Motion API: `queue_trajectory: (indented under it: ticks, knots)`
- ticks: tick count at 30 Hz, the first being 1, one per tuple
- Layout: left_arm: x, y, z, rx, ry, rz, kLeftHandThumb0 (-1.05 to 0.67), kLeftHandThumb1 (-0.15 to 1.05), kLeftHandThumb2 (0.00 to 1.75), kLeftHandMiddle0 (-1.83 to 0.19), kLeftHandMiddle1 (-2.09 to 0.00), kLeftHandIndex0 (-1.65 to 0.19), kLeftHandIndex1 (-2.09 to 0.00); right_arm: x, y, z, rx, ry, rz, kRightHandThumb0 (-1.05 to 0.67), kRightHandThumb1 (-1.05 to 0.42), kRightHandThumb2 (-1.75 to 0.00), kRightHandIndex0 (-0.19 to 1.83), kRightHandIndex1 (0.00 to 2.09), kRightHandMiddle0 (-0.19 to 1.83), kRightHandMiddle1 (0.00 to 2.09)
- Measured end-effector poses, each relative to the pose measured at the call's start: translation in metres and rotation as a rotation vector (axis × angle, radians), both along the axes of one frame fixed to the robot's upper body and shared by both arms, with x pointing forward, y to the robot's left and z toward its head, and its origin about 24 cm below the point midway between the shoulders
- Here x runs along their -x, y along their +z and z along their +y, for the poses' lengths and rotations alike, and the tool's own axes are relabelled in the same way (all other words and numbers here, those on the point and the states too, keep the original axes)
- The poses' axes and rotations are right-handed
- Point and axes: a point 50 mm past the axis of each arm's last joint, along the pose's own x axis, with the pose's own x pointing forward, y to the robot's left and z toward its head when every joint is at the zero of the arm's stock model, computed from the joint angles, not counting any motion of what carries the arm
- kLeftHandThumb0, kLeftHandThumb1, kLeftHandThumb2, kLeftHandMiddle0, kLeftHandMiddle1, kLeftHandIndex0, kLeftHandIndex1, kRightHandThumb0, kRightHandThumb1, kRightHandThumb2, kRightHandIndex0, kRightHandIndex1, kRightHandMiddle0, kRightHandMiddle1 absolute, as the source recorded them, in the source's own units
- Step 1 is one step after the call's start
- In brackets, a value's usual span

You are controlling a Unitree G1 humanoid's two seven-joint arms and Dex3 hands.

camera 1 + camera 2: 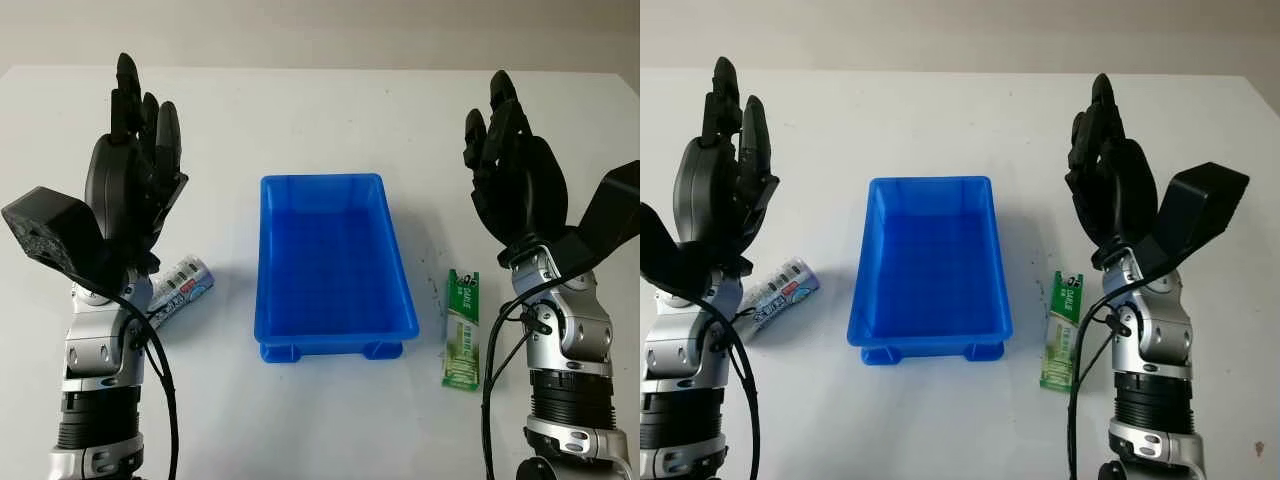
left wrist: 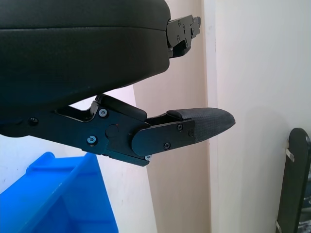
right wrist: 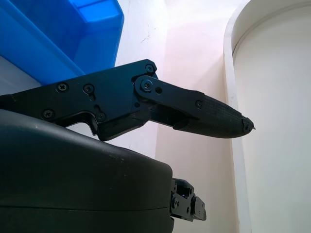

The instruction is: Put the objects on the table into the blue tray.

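Both hands are hanging raised & open, holding nothing: left hand (image 1: 135,170) over the surface's (image 1: 320,110) left side, right hand (image 1: 510,165) over its right. Blue tray (image 1: 335,345) is sitting centre, w/ nothing in it. White tube (image 1: 180,285) is lying just left of it, partly under the left arm; green packet (image 1: 462,330) just right. Risks: the flat packet is likely slipping from the fingers, the tube rolling off when nudged.

Blue tray (image 1: 335,270), empty, mid-bench.
White tube (image 1: 180,285) lies toward left edge; green sachet (image 1: 462,328) flat toward right edge.
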Motion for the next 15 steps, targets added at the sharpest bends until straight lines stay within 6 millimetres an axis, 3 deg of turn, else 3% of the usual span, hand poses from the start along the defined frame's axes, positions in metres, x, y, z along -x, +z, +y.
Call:
queue_trajectory:
  ticks: [9,13,15]
  knots:
    - [-0.006,-0.003,-0.002,-0.003,-0.036,0.028,-0.71,1.05,0.62,0.19,0.0,0.19,0.0,-0.002,-0.002,-0.003,0.056,0.034,0.026,-0.76,-1.05,-0.68,-0.19,0.0,-0.19,0.0]
    - [-0.006,-0.003,-0.003,-0.007,-0.046,0.021,-0.7,1.05,0.62,0.19,0.0,0.19,0.0,0.0,0.006,-0.014,0.194,0.093,0.025,-0.74,-1.05,-0.45,-0.19,0.0,-0.19,0.0]
    - [-0.006,-0.002,-0.003,-0.008,-0.045,0.018,-0.7,1.05,0.62,0.19,0.0,0.19,0.0,0.001,0.017,-0.025,0.307,0.105,0.015,-0.74,-1.04,-0.26,-0.05,0.08,-0.05,0.08]
